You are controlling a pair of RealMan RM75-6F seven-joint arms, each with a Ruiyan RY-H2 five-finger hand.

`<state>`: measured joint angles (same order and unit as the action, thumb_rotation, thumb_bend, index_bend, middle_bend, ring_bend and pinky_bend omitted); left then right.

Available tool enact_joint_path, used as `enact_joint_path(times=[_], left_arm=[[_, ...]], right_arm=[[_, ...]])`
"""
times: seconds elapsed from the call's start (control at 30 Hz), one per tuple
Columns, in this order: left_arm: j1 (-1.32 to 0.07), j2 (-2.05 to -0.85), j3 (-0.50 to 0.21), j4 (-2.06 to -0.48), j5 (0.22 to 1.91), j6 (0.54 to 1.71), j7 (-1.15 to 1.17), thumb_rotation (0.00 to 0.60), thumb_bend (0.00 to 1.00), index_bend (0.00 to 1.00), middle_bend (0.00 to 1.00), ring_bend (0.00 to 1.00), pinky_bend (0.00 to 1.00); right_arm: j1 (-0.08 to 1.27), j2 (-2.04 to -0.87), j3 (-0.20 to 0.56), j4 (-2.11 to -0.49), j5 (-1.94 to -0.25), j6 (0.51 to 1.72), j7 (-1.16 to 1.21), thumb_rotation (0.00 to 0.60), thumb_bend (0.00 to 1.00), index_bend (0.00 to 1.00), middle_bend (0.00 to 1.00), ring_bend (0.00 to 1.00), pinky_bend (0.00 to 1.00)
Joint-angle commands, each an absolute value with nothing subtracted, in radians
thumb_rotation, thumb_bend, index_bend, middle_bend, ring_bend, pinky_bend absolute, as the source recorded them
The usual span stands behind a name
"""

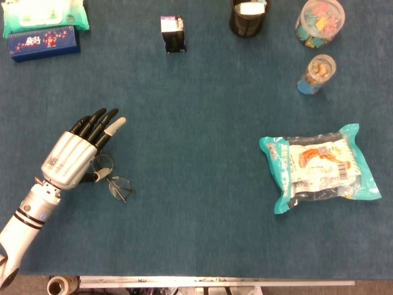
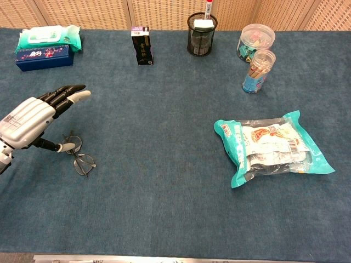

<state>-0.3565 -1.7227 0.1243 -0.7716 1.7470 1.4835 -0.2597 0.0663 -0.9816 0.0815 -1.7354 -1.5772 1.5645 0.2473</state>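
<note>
My left hand (image 1: 72, 158) hovers low over the blue table cloth at the left, its fingers stretched out straight and pointing up and to the right. In the chest view the left hand (image 2: 28, 121) has its thumb reaching down to a pair of thin-rimmed glasses (image 2: 82, 161). The glasses (image 1: 119, 185) lie flat on the cloth just right of the palm, one lens partly under the fingers. The thumb tip is at the farther lens; nothing is gripped. My right hand does not show in either view.
A teal snack bag (image 1: 322, 166) lies at the right. Along the far edge stand a wet-wipes pack (image 1: 43, 15), a blue box (image 1: 43, 42), a small black carton (image 1: 173, 34), a mesh pen cup (image 1: 249, 15), a clip jar (image 1: 319, 21) and a small jar (image 1: 316, 74).
</note>
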Motion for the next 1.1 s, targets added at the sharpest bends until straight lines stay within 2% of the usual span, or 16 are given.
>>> enact_joint_path(times=[0.03, 0.53, 0.7, 0.93, 1.1], left_arm=[[-0.356, -1.726, 0.126, -0.767, 1.748, 1.483, -0.258, 0.600, 0.00, 0.00, 0.02, 0.02, 0.18], [-0.354, -1.739, 0.131, -0.743, 1.751, 1.483, -0.252, 0.600, 0.00, 0.00, 0.02, 0.02, 0.18], [-0.346, -1.721, 0.124, -0.761, 1.756, 1.526, -0.244, 0.600, 0.00, 0.00, 0.02, 0.02, 0.18], [-0.313, -1.624, 0.100, -0.878, 1.752, 1.639, -0.221, 0.600, 0.00, 0.00, 0.02, 0.02, 0.18], [-0.277, -1.511, 0.075, -1.020, 1.728, 1.703, -0.189, 0.600, 0.00, 0.00, 0.04, 0.02, 0.18]], right_arm=[[0.066, -0.982, 0.082, -1.736, -1.577, 1.566, 0.248, 0.600, 0.21, 0.53, 0.43, 0.29, 0.29], [0.067, -0.983, 0.082, -1.736, -1.576, 1.563, 0.244, 0.600, 0.21, 0.53, 0.43, 0.29, 0.29], [0.066, -0.982, 0.083, -1.736, -1.575, 1.566, 0.247, 0.600, 0.21, 0.53, 0.43, 0.29, 0.29], [0.065, -0.981, 0.082, -1.738, -1.581, 1.568, 0.252, 0.600, 0.21, 0.53, 0.43, 0.29, 0.29], [0.066, -0.984, 0.079, -1.738, -1.583, 1.565, 0.243, 0.600, 0.21, 0.53, 0.43, 0.29, 0.29]])
